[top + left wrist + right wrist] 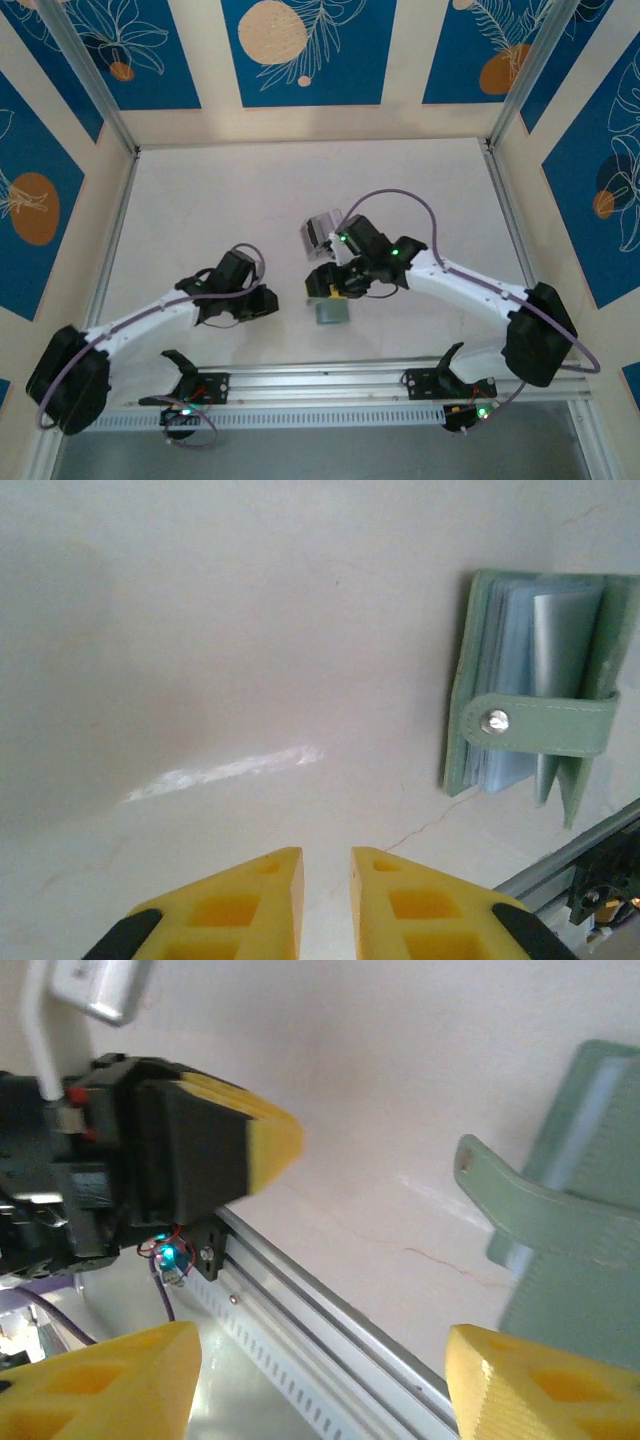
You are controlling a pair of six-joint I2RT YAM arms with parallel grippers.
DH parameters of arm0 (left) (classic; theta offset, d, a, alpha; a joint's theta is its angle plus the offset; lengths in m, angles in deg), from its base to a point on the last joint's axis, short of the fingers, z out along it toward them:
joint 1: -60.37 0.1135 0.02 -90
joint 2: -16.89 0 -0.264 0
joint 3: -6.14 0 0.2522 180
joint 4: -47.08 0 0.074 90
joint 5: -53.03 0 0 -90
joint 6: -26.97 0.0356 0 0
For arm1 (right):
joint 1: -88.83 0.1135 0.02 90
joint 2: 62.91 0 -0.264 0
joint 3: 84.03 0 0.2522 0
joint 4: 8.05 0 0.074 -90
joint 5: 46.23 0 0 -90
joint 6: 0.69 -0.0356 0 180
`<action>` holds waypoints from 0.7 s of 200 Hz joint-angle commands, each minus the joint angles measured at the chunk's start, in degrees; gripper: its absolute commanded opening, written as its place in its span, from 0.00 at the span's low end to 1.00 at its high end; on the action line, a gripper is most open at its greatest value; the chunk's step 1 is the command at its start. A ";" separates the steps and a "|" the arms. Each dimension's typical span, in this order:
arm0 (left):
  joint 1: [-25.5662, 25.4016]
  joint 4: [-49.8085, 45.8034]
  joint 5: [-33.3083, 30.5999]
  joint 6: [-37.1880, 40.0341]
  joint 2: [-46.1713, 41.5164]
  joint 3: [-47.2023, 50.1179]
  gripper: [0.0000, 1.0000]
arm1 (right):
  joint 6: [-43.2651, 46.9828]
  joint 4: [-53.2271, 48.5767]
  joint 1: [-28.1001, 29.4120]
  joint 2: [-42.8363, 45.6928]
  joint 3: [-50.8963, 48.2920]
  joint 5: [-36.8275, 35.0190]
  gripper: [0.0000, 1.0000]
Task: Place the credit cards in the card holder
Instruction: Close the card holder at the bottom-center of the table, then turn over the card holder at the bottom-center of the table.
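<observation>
The sage-green card holder (480, 680) lies on the white table, its snap tab (535, 725) lying across pale blue-grey plastic sleeves (560, 630) tucked between its covers. In the top view the card holder (330, 312) sits just below my right gripper (335, 288), with my left gripper (268, 300) a short way to its left. My left gripper (327, 855) is open by a narrow gap, with nothing between its yellow fingers; the holder is ahead and to its right. My right gripper (320, 1345) stands wide open and empty, the card holder (590, 1210) and its tab (530, 1200) beside its right finger.
An aluminium rail (330, 378) runs along the table's near edge, close in front of the holder; the same rail (330, 1290) shows in the right wrist view. The left gripper's yellow fingertip (265, 1145) faces the holder. Metal posts (510, 200) and patterned walls bound the table.
</observation>
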State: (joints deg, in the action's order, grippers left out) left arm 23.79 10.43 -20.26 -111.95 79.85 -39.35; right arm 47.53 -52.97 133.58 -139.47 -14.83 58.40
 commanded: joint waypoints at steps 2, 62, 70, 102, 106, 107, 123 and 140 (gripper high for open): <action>0.52 -12.06 -4.02 6.10 -2.52 -7.97 0.20 | 1.02 -5.91 -5.50 2.88 -5.26 1.52 0.43; -6.59 -8.88 2.47 10.82 14.87 -25.10 0.18 | 1.65 1.93 -6.03 -3.68 -11.34 -1.44 0.24; -7.17 -7.38 3.55 10.61 17.60 -26.35 0.18 | 1.66 2.81 -5.39 -5.40 -11.40 -2.50 0.25; -9.07 -4.74 5.41 10.78 26.75 -30.16 0.17 | 1.66 2.74 -2.31 -10.18 -9.89 -9.42 0.41; -9.16 -4.33 5.78 10.83 27.63 -30.28 0.17 | 1.78 2.75 -2.08 -10.52 -9.79 -9.86 0.43; -9.19 -4.21 5.87 10.80 27.86 -30.30 0.17 | 1.78 2.72 -2.06 -10.62 -9.76 -9.92 0.43; -9.40 -3.26 6.79 10.85 31.14 -30.16 0.16 | 2.30 1.97 -1.85 -12.11 -9.14 -10.70 0.47; -9.42 -2.93 6.96 11.11 33.46 -29.27 0.16 | 2.66 1.50 -1.51 -12.53 -8.90 -10.83 0.51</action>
State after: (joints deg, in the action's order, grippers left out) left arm 14.90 6.43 -15.59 -102.05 110.84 -68.07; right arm 49.26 -50.76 131.53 -150.59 -24.75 50.66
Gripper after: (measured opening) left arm 0.162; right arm 0.488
